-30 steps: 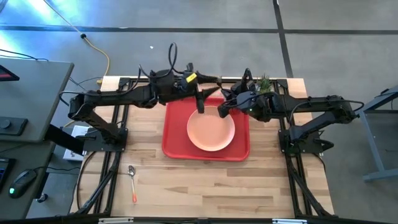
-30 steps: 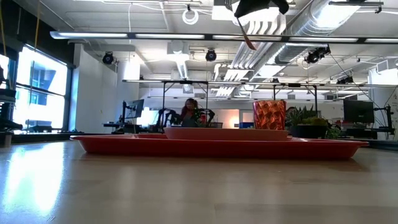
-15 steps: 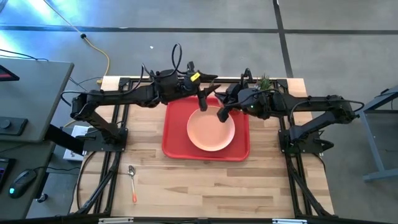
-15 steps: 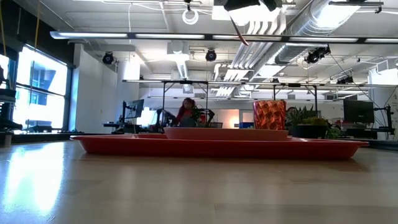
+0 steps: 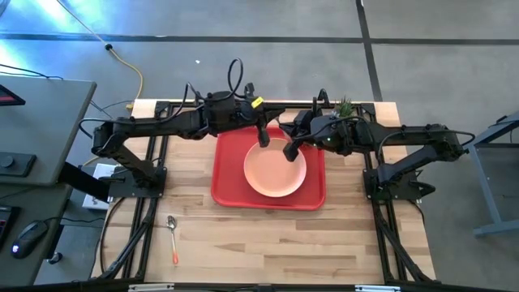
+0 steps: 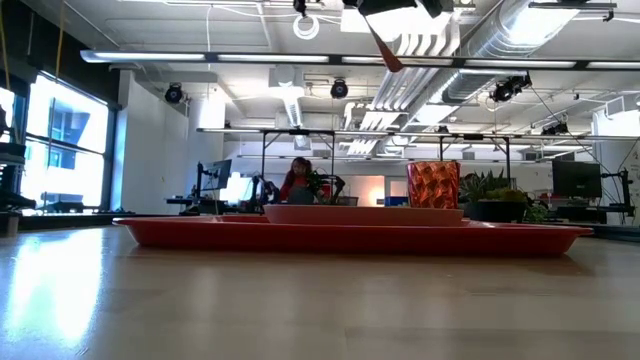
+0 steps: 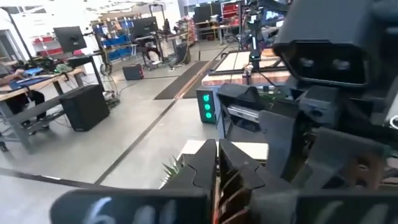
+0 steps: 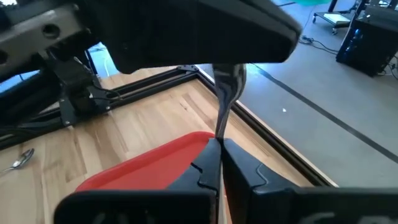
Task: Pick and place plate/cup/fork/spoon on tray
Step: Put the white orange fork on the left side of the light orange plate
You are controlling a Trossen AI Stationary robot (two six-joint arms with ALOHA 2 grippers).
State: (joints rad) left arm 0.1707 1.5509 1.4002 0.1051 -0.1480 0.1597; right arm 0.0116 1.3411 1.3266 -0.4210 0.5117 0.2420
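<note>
The red tray (image 5: pixel 227 182) lies mid-table with the peach plate (image 5: pixel 276 170) on it. In the low view the cup (image 6: pixel 433 185) stands on the tray's right part. The spoon (image 5: pixel 173 235) lies on the wood near the front left. The fork (image 8: pixel 225 102) hangs in the air above the tray's far edge, and its orange handle (image 6: pixel 386 52) slants down. My right gripper (image 5: pixel 289 150) and my left gripper (image 5: pixel 263 139) meet there, both shut on the fork. My left gripper comes level from the table's left and is shut on the fork. A sliver of orange (image 7: pixel 216 198) shows between its fingers. Its own fingers hide which part it has. The fork is clear of the tray. My right gripper pinches the fork between its two fingers where the silver neck (image 8: pixel 220 134) begins. It comes from the table's right, slanting down. The silver head end (image 8: pixel 230 78) runs on from the fingers up to the underside of my left gripper.
A small green potted plant (image 5: pixel 345 105) stands at the table's far right, behind the right arm. Bare wood lies between the tray and the near edge. Both arms cross over the tray's far edge.
My right gripper has carried the fork a little up and toward the table's left, to my left gripper. My left gripper has shut on the fork. Tray, plate, cup and spoon have stayed in place.
</note>
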